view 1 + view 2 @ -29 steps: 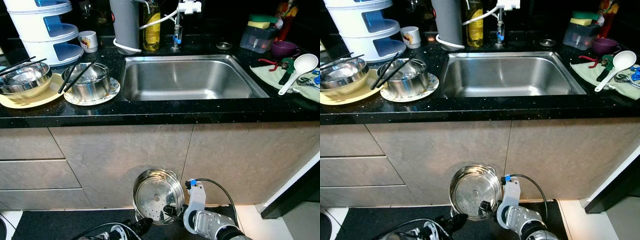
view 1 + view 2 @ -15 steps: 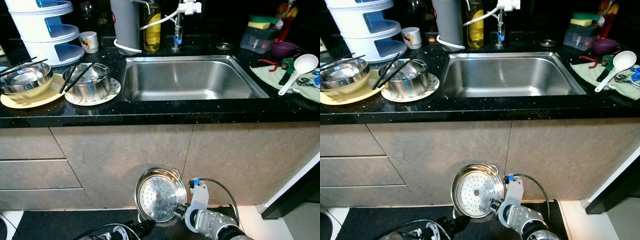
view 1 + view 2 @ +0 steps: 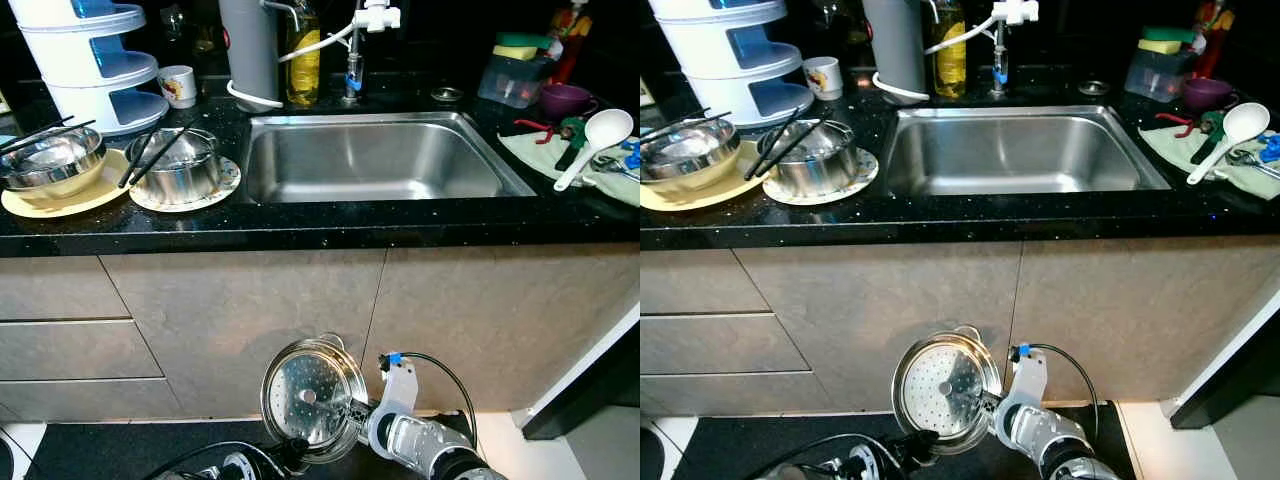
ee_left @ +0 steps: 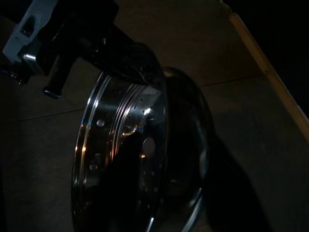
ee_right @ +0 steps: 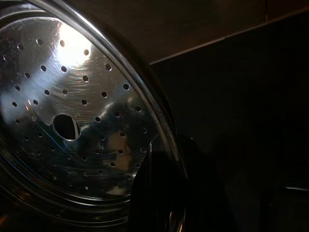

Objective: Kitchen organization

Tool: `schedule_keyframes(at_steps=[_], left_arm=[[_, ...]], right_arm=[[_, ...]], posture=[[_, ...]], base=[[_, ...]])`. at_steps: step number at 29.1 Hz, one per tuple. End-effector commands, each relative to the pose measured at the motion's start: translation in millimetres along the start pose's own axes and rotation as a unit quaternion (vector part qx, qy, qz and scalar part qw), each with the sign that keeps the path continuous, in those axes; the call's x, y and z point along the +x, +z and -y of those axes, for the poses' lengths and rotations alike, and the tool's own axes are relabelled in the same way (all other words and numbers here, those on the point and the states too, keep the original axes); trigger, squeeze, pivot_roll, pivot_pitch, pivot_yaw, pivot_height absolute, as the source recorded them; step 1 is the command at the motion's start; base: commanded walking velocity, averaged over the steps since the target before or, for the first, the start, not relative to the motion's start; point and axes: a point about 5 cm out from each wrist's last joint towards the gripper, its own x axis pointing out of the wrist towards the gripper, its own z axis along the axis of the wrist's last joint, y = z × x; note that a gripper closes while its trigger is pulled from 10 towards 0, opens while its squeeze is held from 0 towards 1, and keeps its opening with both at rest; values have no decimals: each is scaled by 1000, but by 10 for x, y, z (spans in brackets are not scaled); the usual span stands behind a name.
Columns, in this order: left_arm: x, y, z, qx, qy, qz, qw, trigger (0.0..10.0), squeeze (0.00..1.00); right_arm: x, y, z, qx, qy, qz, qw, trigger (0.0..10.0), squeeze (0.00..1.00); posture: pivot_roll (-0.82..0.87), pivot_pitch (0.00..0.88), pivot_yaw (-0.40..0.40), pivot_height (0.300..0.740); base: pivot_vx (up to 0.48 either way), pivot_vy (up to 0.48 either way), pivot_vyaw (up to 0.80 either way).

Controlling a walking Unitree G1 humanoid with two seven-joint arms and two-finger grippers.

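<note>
A steamer pan (image 3: pixel 312 398) is held low before the cupboard.
Eye views: it is clamped at 3 o'clock by the right gripper (image 3: pixel 357 412); sink (image 3: pixel 375 160) at 12. Wrist views: left gripper's (image 3: pixel 915 441) grip cannot be told.

a black speckled counter (image 3: pixel 330 225) runs above beige cabinet fronts (image 3: pixel 240 315), with a bare steel sink (image 3: pixel 375 160) sunk in its middle. behind the sink stand a grey cylinder (image 3: pixel 250 50), a yellow bottle (image 3: pixel 303 55) and the tap (image 3: pixel 352 45). near the bottle sits a small white mug (image 3: pixel 179 84). on the right a white ladle (image 3: pixel 596 142) lies on a pale cloth (image 3: pixel 580 165), beside what may be red-handled pliers (image 3: pixel 540 125). a purple cup (image 3: pixel 566 99) stands behind them.
</note>
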Motion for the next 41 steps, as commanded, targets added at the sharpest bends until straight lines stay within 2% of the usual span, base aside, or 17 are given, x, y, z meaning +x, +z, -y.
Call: schedule_keyframes(at_steps=[1, 4, 5, 6, 7, 14, 16, 17, 18, 29, 33, 36, 37, 38, 39, 40, 41], left_arm=[[-3, -80, -59, -2, 8, -10, 1000, 10000, 1000], [11, -63, -67, 9, 9, 2, 1000, 10000, 1000], [17, -54, -69, 14, 8, 7, 1000, 10000, 929], [17, -54, -69, 14, 8, 7, 1000, 10000, 929], [27, -37, -76, 17, 11, 15, 1000, 10000, 0], [81, 31, -117, 28, 12, 54, 998, 10000, 0], [120, 62, -141, 41, 9, 73, 996, 10000, 0], [120, 62, -141, 41, 9, 73, 996, 10000, 0], [144, 73, -155, 46, 7, 79, 996, 10000, 0], [154, 66, -172, 49, 7, 79, 996, 10000, 0], [146, 43, -163, 38, 0, 67, 997, 10000, 0], [98, -77, -109, -55, -29, -20, 998, 10000, 0], [98, -77, -109, -55, -29, -20, 998, 10000, 0], [63, -151, -85, -121, -35, -76, 989, 10000, 0], [36, -196, -67, -166, -37, -109, 979, 10000, 0], [0, -235, -27, -229, -42, -149, 961, 10000, 0], [0, -235, -27, -229, -42, -149, 961, 10000, 0]], right_arm=[[10, -131, 27, 1, -5, -26, 1000, 0, 0], [12, -142, 26, 0, -6, -27, 1000, 0, 0], [13, -148, 25, 0, -7, -28, 1000, 0, 0], [13, -148, 25, 0, -7, -28, 1000, 0, 0], [14, -157, 26, 1, -8, -29, 1000, 0, 0], [16, -201, 56, -1, -28, -34, 999, 0, 0], [-11, -176, 200, -6, -99, -11, 995, 0, 0], [-11, -176, 200, -6, -99, -11, 995, 0, 0], [-42, -158, 311, 0, -149, 8, 989, 0, 0], [-84, -226, 453, -6, -193, 11, 981, 0, 0], [-93, -247, 483, -25, -204, 9, 979, 0, 0], [-138, -273, 599, -31, -232, 12, 972, 0, 0], [-138, -273, 599, -31, -232, 12, 972, 0, 0], [-165, -277, 662, -38, -244, 16, 969, 0, 0], [-182, -279, 701, -43, -252, 18, 967, 0, 0], [-207, -267, 750, -61, -260, 26, 963, 0, 0], [-207, -267, 750, -61, -260, 26, 963, 0, 0]], posture=[[-84, 120, -3, 740], [-84, 120, -3, 740], [-83, 120, -5, 740], [-83, 120, -5, 740], [-83, 120, -5, 740], [-81, 120, -8, 740], [-80, 120, -8, 740], [-80, 120, -8, 740], [-80, 120, -8, 740], [-81, 120, -5, 740], [-82, 120, -7, 740], [-82, 119, -5, 740], [-82, 119, -5, 740], [-82, 119, -5, 740], [-82, 119, -5, 740], [-82, 119, -5, 740], [-82, 119, -5, 740]], base=[[0, 0, 0], [0, 0, 0], [0, 0, 0], [0, 0, 0], [0, 0, 0], [0, 0, 0], [0, 0, 0], [0, 0, 0], [0, 0, 0], [0, 0, 0], [0, 0, 0], [0, 0, 0], [0, 0, 0], [0, 0, 0], [0, 0, 0], [0, 0, 0], [0, 0, 0]])
